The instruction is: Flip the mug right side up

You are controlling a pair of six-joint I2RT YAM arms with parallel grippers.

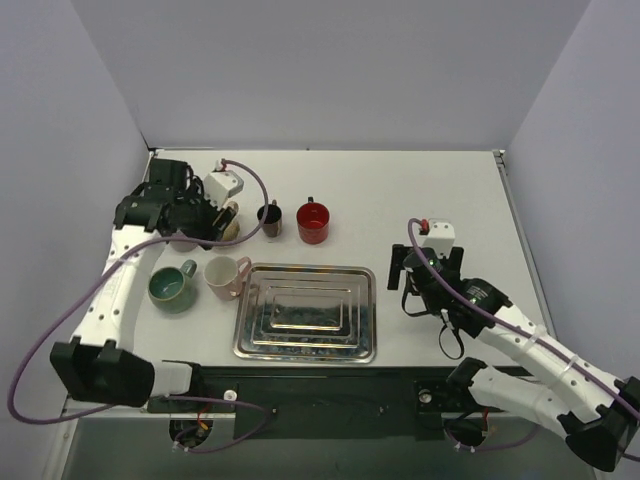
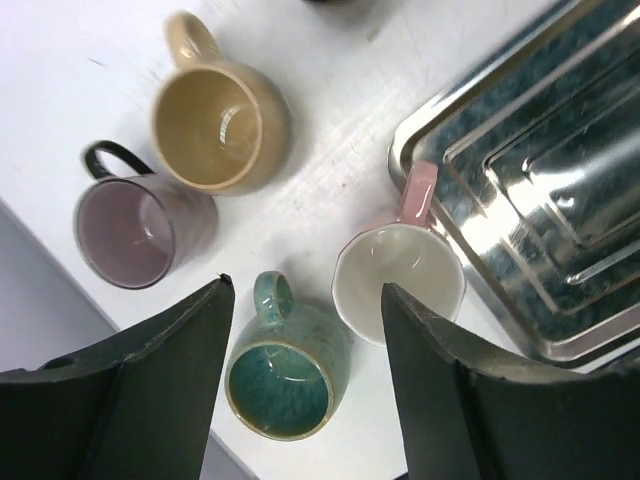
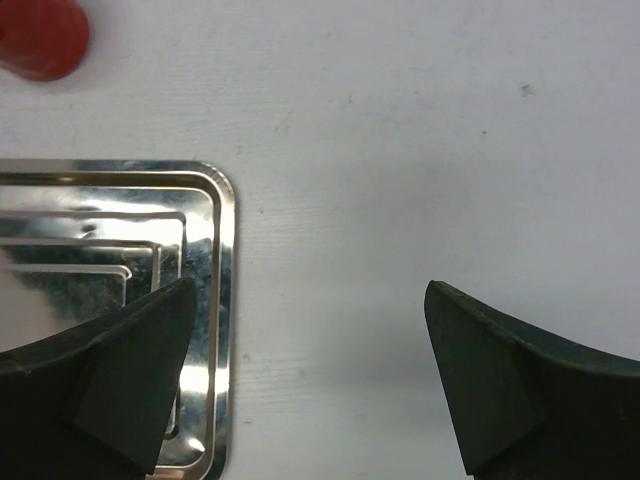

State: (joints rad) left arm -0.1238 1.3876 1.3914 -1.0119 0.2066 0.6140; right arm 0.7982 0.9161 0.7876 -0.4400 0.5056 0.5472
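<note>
Several mugs stand at the table's left. In the left wrist view a beige mug (image 2: 215,120), a purple mug (image 2: 140,225), a teal mug (image 2: 285,365) and a pink mug with a white inside (image 2: 400,275) all show their open mouths upward. A dark mug (image 1: 269,218) and a red mug (image 1: 313,222) stand farther back; their mouths seem to face up. My left gripper (image 1: 215,224) hangs open and empty above the mug group (image 2: 303,290). My right gripper (image 1: 425,275) is open and empty over bare table (image 3: 310,285), right of the tray.
A stepped metal tray (image 1: 307,311) lies at the front centre, its right rim in the right wrist view (image 3: 222,300) and its corner beside the pink mug (image 2: 540,200). The red mug's edge shows in the right wrist view (image 3: 40,35). The table's left edge lies close to the purple mug.
</note>
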